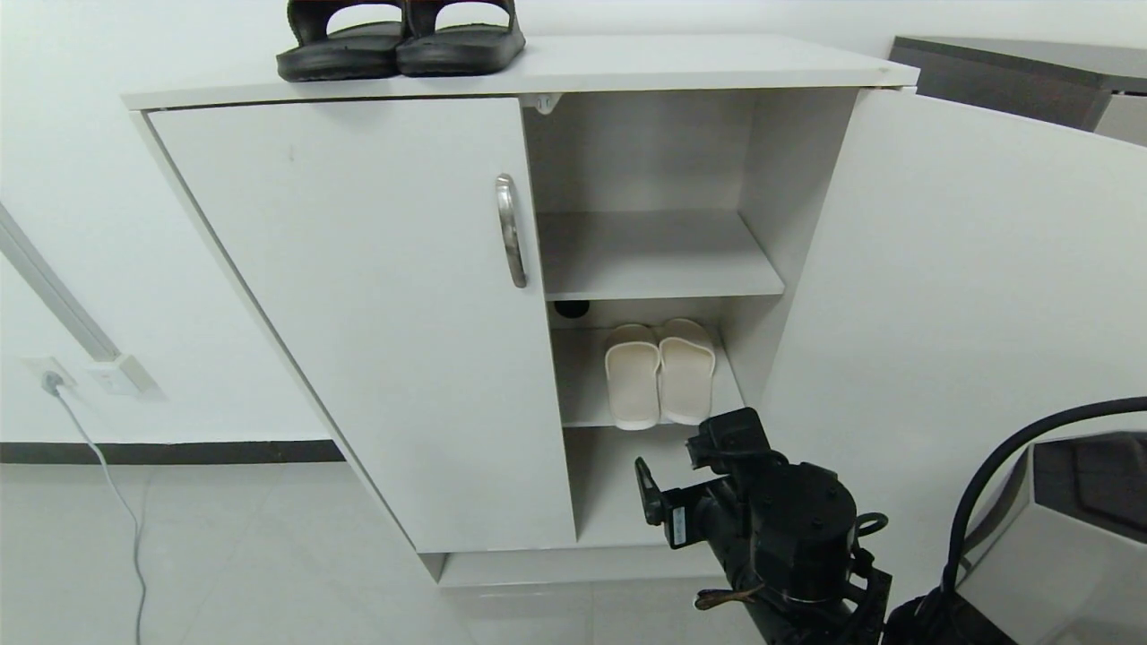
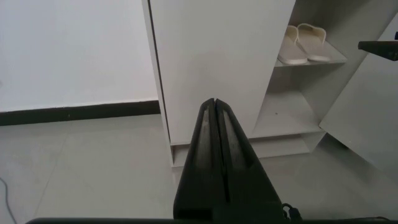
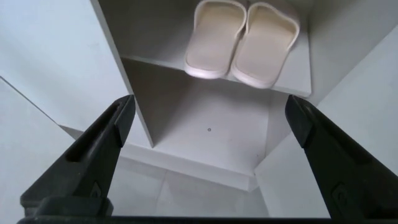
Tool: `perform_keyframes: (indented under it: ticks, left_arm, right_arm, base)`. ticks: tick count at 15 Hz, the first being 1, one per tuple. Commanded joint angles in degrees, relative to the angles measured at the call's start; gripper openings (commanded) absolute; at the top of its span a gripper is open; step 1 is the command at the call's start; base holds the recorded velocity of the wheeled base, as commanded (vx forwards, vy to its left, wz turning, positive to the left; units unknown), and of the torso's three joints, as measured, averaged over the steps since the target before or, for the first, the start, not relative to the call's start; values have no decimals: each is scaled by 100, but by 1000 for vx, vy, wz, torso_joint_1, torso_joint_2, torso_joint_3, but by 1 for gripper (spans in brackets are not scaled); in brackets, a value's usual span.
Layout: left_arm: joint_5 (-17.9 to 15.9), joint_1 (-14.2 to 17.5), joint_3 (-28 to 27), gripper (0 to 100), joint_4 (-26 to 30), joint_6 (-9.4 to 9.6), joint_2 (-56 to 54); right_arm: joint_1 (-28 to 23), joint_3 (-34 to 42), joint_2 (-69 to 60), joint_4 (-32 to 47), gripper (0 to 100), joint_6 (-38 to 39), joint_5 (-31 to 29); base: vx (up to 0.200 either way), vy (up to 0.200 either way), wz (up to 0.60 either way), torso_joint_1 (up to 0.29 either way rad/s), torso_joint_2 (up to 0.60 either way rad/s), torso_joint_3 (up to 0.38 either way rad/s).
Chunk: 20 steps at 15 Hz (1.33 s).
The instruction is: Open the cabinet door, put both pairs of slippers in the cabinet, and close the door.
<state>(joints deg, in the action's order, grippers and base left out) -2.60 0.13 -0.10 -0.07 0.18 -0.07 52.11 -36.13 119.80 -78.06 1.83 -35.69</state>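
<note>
The right gripper (image 1: 685, 466), jaws spread wide and empty, hangs low before the cabinet (image 1: 358, 313), whose right door (image 1: 968, 287) stands open. The left gripper (image 2: 214, 109) has its jaws pressed together. With the white slippers (image 1: 660, 372) already on the middle shelf (image 1: 578, 376), the black slippers (image 1: 401, 40) on top of the cabinet look next: back clear of the shelf edge, rise, then pinch both touching inner edges at once.
</note>
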Motion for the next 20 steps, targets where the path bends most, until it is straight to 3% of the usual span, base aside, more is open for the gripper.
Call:
perform_keyframes:
  ticks: [1,10,20]
  left_arm:
    - [-13,4,1,0,-1,-1,7]
    - [-13,4,1,0,-1,17,7]
    - [31,4,1,0,-1,-9,7]
  right_arm:
    - [0,1,17,1,100,2,1]
    - [-87,1,26,10,100,11,10]
    - [-70,-17,105,-8,100,11,10]
  base:
    - [0,0,0,-2,2,159]
    - [0,0,0,2,3,184]
    - [0,20,0,1,1,7]
